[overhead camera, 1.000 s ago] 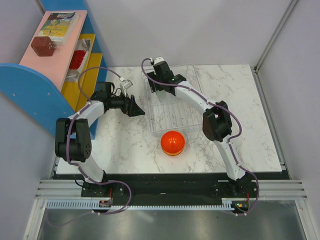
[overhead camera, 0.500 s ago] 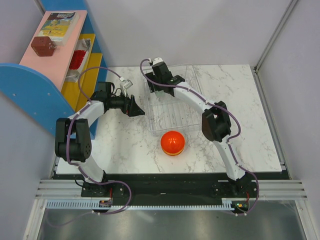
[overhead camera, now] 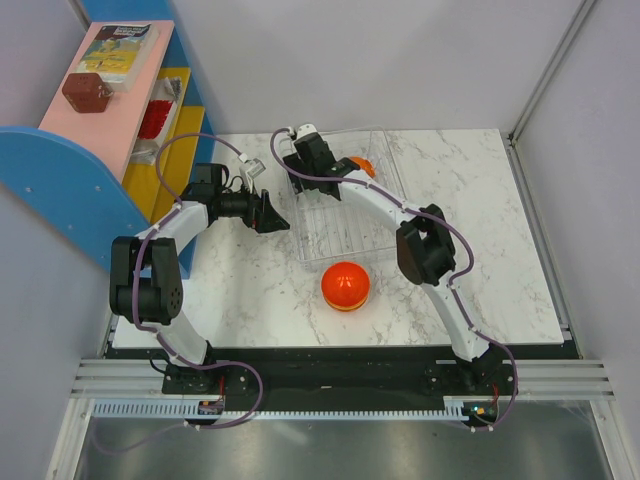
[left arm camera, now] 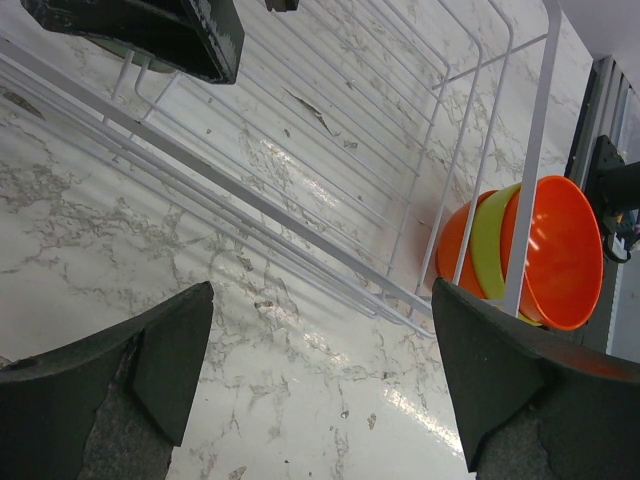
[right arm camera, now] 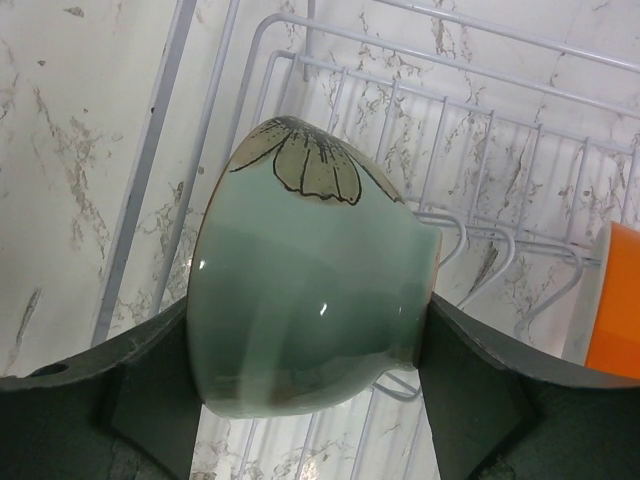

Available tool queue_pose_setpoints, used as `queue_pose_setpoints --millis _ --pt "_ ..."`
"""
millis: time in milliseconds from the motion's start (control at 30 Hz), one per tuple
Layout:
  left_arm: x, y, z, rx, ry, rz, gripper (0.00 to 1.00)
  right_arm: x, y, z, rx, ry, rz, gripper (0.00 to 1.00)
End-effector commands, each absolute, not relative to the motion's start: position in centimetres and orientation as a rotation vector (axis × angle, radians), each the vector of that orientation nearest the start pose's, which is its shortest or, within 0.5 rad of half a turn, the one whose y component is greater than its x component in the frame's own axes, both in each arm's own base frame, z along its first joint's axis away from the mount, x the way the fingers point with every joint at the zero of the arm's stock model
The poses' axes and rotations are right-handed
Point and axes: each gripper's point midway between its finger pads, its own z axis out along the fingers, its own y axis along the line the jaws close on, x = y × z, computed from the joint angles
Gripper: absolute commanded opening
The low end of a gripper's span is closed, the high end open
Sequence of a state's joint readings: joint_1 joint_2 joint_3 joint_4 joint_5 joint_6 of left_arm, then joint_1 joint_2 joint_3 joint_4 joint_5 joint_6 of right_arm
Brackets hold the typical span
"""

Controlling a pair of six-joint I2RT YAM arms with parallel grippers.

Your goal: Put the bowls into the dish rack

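The wire dish rack (overhead camera: 340,215) lies on the marble table. My right gripper (overhead camera: 305,170) is over its far left corner, shut on a pale green bowl with a painted flower (right arm camera: 310,290), held on its side just above the rack wires (right arm camera: 400,120). An orange bowl (overhead camera: 362,165) stands in the rack's far part and shows at the right edge of the right wrist view (right arm camera: 615,300). An upright orange bowl nested with a yellow-green one (overhead camera: 345,283) sits on the table in front of the rack. My left gripper (overhead camera: 272,215) is open and empty, left of the rack.
A blue, yellow and pink shelf unit (overhead camera: 120,110) with small items stands at the far left. In the left wrist view the rack's side wires (left arm camera: 300,240) run just ahead of my open fingers (left arm camera: 170,360), with the nested bowls (left arm camera: 530,250) beyond.
My right gripper has moved left along the rack's far end with the green bowl, uncovering the orange bowl in the rack. The left arm has not moved.
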State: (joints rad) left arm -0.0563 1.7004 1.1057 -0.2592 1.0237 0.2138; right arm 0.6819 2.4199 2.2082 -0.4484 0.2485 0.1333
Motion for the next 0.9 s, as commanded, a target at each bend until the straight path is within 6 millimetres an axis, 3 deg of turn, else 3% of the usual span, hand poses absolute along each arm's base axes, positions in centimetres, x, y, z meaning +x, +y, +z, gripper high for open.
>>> queue_pose_setpoints --millis 0,267,333,367,500,600,867 --pt "36.6 -16.5 14.8 0.748 1.988 -1.110 0.96 45.4 39.3 -0.2 -0.556 2.497 0.361 0.00" --pt "36.7 -16.5 15.0 0.749 1.983 -1.111 0.96 45.2 39.3 -0.1 -0.574 2.499 0.365 0.00" --pt "36.7 -16.5 15.0 0.748 1.984 -1.110 0.96 45.3 39.4 0.2 -0.577 2.494 0.366 0.05" --pt "36.7 -16.5 15.1 0.748 1.984 -1.110 0.96 45.3 39.4 0.2 -0.577 2.494 0.366 0.09" --pt "36.6 -16.5 15.1 0.748 1.984 -1.112 0.96 45.3 39.4 0.9 -0.594 2.481 0.371 0.54" --pt "36.6 -16.5 15.1 0.749 1.985 -1.112 0.96 45.5 39.3 1.8 -0.593 2.464 0.363 0.72" --pt "36.8 -16.5 15.3 0.750 1.983 -1.109 0.96 46.6 38.2 4.7 -0.587 2.399 0.273 0.94"
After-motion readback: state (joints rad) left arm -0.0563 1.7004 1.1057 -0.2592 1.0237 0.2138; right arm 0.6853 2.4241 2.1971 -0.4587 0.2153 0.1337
